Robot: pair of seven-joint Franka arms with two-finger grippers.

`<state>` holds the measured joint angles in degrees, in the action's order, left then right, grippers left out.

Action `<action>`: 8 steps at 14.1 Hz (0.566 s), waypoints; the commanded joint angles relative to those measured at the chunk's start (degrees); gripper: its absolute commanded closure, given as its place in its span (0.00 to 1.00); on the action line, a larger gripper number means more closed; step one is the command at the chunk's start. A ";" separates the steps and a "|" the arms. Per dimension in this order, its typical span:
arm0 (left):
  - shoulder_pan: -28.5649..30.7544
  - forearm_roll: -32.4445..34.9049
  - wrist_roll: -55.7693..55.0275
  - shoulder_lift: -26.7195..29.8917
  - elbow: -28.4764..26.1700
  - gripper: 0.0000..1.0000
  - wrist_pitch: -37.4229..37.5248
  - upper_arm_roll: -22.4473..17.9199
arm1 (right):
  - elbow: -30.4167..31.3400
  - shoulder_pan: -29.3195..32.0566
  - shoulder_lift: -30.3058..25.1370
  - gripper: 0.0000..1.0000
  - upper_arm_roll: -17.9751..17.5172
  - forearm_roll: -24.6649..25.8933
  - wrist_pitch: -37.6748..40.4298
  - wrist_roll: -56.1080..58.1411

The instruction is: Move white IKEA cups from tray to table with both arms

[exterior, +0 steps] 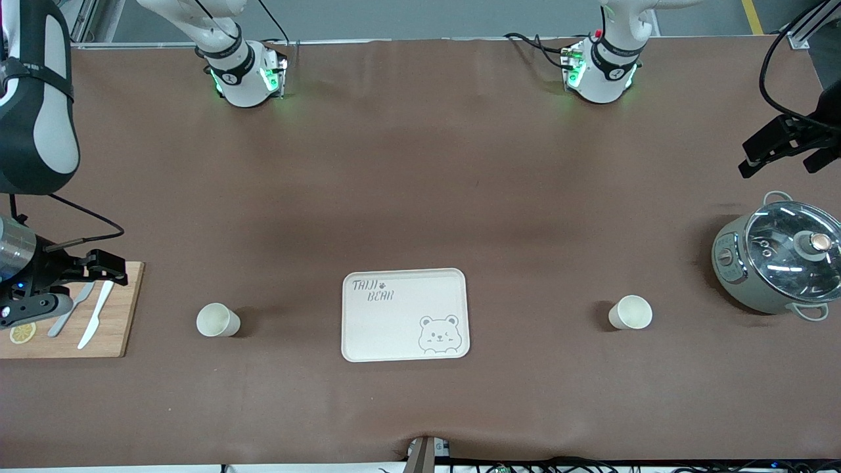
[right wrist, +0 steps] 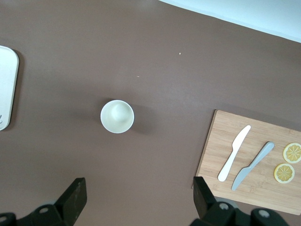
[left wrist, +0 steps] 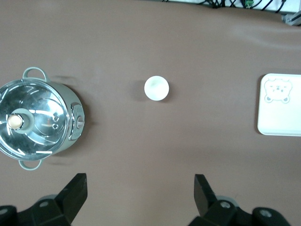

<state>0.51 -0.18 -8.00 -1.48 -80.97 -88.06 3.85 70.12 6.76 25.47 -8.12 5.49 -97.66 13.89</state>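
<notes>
Two white IKEA cups stand upright on the brown table, one on each side of the cream tray [exterior: 394, 328]. One cup [exterior: 217, 320] is toward the right arm's end; it shows in the right wrist view [right wrist: 117, 116]. The other cup [exterior: 631, 312] is toward the left arm's end; it shows in the left wrist view [left wrist: 156, 88]. My right gripper [exterior: 75, 289] [right wrist: 139, 195] hangs open and empty high over the cutting board. My left gripper [exterior: 782, 157] [left wrist: 139, 190] hangs open and empty high over the table beside the pot.
A grey-green pot with a glass lid [exterior: 778, 266] [left wrist: 40, 125] stands at the left arm's end. A wooden cutting board [exterior: 112, 341] [right wrist: 211, 155] with two knives [exterior: 97, 313] and lemon slices [exterior: 23, 333] lies at the right arm's end. The tray bears a bear drawing.
</notes>
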 commanded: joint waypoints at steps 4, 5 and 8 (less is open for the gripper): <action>0.54 -0.53 0.79 -1.51 1.78 0.00 1.49 -0.07 | 0.80 0.09 -4.54 0.00 -0.05 -4.71 7.45 -13.71; 0.54 -0.44 0.79 -1.51 1.78 0.00 1.49 -0.07 | 0.98 0.00 -6.82 0.00 -0.31 -3.92 9.75 -13.54; 0.54 -0.35 0.88 -1.51 1.78 0.00 1.49 -0.07 | 6.57 0.70 -15.33 0.00 -0.14 -3.91 13.20 -13.36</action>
<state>0.60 -0.18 -8.00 -2.44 -80.85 -87.85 3.61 70.01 6.63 17.52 -7.91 1.27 -85.06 1.66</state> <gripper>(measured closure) 0.000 0.000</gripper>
